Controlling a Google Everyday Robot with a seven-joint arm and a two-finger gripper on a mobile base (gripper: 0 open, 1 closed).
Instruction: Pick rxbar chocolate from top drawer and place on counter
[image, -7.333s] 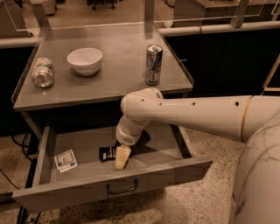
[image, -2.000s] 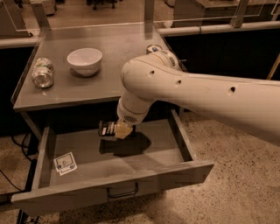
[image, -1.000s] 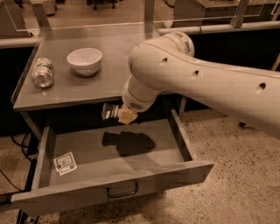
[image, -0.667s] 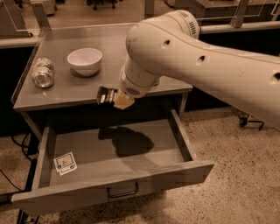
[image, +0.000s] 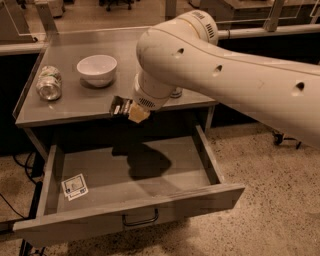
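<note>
One bar (image: 119, 106) matters to you, and it sits clamped in the pincer (image: 129, 110), whose jaws are closed on its right end, so the black wrapper with white lettering sticks out to the left. You'll find the pincer in the air right at the front edge of the tabletop (image: 75, 106), well above the floor of the open drawer (image: 125, 211). Whether the bar touches that edge or hangs just clear of it, you cannot tell from this view. The big white arm (image: 230, 75) sweeps in from the right and covers much of the tabletop's right half. On the tabletop, a white bowl (image: 97, 69) stands upright to the left of the arm, and a silver can (image: 48, 83) lies on its side near the left rim, well apart from the bar. The drawer is pulled far out. A dark shadow (image: 145, 161) falls on its floor below the pincer, and a small white card (image: 74, 186) with blue print lies flat near its front left corner. Its dark wire handle (image: 141, 220) hangs at the middle of the front panel.
</note>
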